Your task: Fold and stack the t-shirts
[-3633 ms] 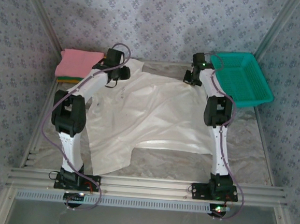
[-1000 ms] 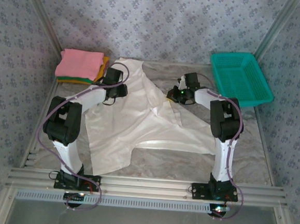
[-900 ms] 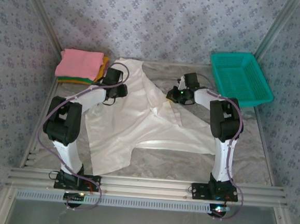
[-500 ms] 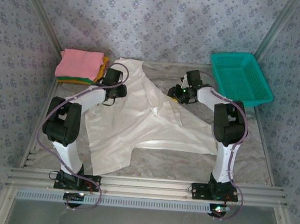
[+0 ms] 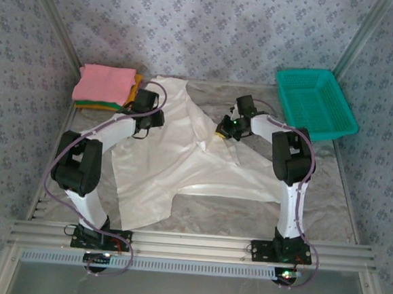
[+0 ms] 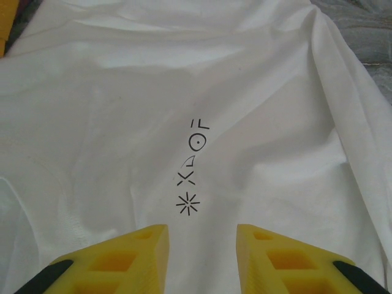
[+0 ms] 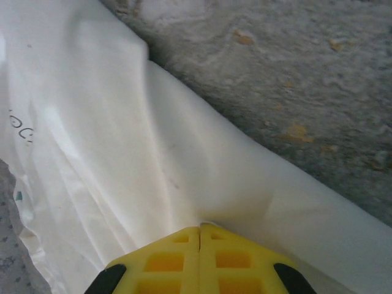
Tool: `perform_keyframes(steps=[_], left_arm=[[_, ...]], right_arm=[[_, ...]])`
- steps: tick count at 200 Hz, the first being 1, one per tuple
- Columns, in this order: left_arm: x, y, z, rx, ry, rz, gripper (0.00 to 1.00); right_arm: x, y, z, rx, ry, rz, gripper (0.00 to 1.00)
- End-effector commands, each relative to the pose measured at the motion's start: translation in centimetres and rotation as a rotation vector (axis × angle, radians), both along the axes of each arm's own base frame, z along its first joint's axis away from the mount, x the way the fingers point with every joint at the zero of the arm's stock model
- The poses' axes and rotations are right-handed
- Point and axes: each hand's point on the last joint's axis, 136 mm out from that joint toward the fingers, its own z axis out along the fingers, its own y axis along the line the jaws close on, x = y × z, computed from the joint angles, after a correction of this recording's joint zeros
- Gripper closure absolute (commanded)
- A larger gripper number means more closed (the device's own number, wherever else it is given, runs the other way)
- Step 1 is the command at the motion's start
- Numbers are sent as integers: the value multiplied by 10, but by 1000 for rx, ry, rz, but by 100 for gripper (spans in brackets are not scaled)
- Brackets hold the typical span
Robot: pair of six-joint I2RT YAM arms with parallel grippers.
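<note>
- Right hand (image 7: 200, 228) is closed flat, tips together on a pucker of the white t-shirt (image 5: 182, 159); creases fan out from the pinch, so I judge a thin fold of cloth held.
- Left hand (image 6: 202, 229) is narrowly parted and holds nothing, poised over the same shirt; the chest mark (image 6: 191, 165) lies just ahead of its tips, its signs in a line running away from it.
- Step in hand, as I read it: bringing the right side across toward the left hand. To do it well, draw low and level so the fold edge comes out straight; let the left hand press the body down beneath it before release; thin cotton drags and bunches.
- Long axis, judged from above: from beside the left hand across to the right, flat on the tabletop (image 5: 246, 212); the lifted flap runs slantwise from the right hand; which end is the collar I cannot tell.
- Outward: folded stack (image 5: 106, 85), pink on top, just left of the left hand; teal basket (image 5: 316, 102) right of the right hand.
</note>
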Motion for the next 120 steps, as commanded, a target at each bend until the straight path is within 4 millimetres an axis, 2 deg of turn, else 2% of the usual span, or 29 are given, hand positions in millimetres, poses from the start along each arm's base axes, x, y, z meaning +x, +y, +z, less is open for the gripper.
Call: perform_keyframes(steps=[1, 35, 67, 96, 120], left_arm=[[-3, 7, 5, 12, -16, 14, 66], [-3, 7, -1, 10, -7, 17, 66], [-2, 7, 0, 9, -14, 19, 66], [-2, 10, 4, 19, -26, 26, 66], [-1, 12, 5, 21, -32, 30, 66]], right_arm=[[10, 9, 39, 33, -90, 17, 100], [-3, 5, 68, 26, -154, 16, 100], [-5, -27, 103, -53, -276, 3, 100], [10, -61, 133, -123, -381, -1, 100], [31, -81, 141, -222, -463, 30, 100]])
